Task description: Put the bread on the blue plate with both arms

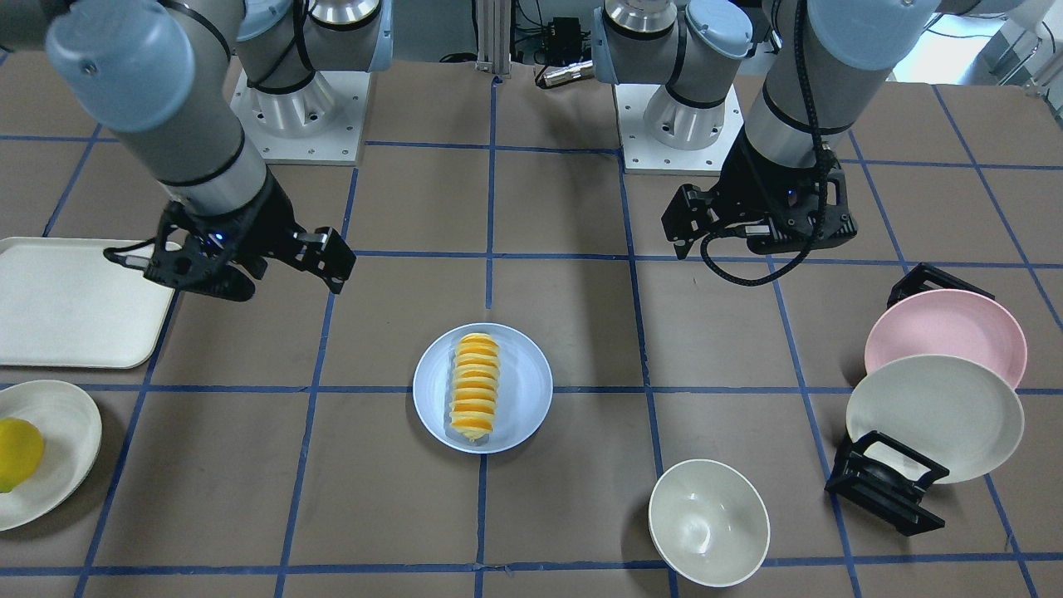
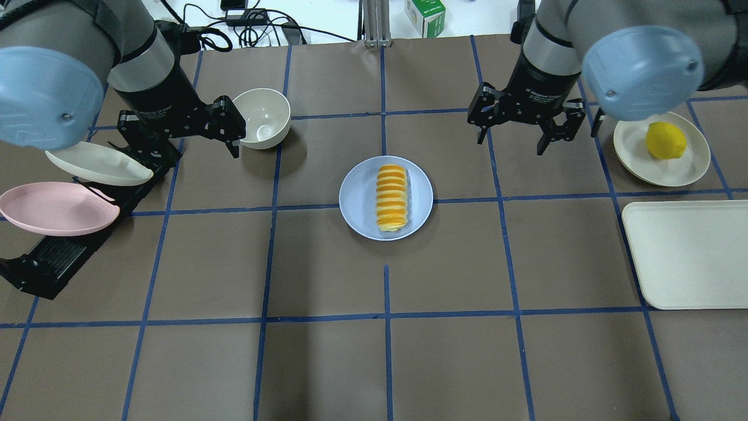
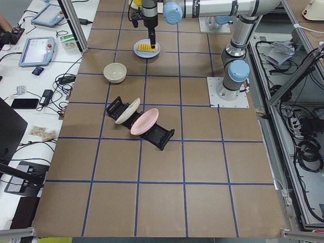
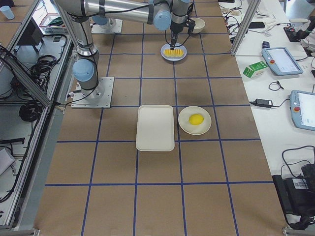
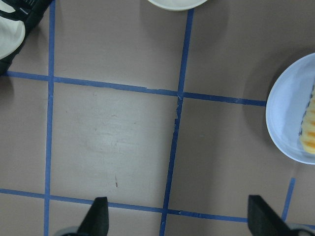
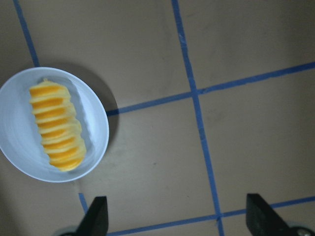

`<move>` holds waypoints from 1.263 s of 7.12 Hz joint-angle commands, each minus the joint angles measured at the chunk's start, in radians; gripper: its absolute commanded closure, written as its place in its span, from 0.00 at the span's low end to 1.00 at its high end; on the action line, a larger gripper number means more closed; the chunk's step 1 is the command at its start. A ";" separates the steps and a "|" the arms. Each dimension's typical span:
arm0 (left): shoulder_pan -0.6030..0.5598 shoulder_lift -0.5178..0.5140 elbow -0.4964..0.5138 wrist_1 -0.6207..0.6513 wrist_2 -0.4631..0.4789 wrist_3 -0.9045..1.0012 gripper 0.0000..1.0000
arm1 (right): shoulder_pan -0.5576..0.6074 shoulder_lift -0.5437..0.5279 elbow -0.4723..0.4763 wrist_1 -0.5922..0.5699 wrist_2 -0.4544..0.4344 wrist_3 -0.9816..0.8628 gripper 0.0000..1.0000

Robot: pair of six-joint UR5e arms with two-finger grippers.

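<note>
The bread (image 2: 392,197) lies on the blue plate (image 2: 357,202), at the middle of the table (image 2: 327,362). Read from over my shoulders, its long axis runs from 12 to 6 o'clock, and it sits a little toward 3 o'clock of the plate's centre.

Both sets of fingers are spread apart and hold nothing. My left fingers (image 5: 179,219) hang above bare table at about 10 o'clock from the plate, well apart from it. In the left wrist view only the plate's edge and a sliver of the loaf show, at 3 o'clock.

My right fingers (image 6: 179,219) hang at about 3 o'clock from the plate and nearer to it. From that wrist the whole plate and loaf show at 10 o'clock.

I judge the placing done. If a nudge were wanted, the right arm has the shorter reach, closing across the loaf's short width.
</note>
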 commanded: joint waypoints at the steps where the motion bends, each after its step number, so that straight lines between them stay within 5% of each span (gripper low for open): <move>1: 0.005 -0.002 0.015 0.000 0.000 0.010 0.00 | -0.034 -0.123 0.000 0.105 -0.075 -0.048 0.00; 9: -0.055 0.021 0.002 -0.011 -0.015 0.015 0.00 | -0.025 -0.142 -0.011 0.138 -0.055 -0.051 0.00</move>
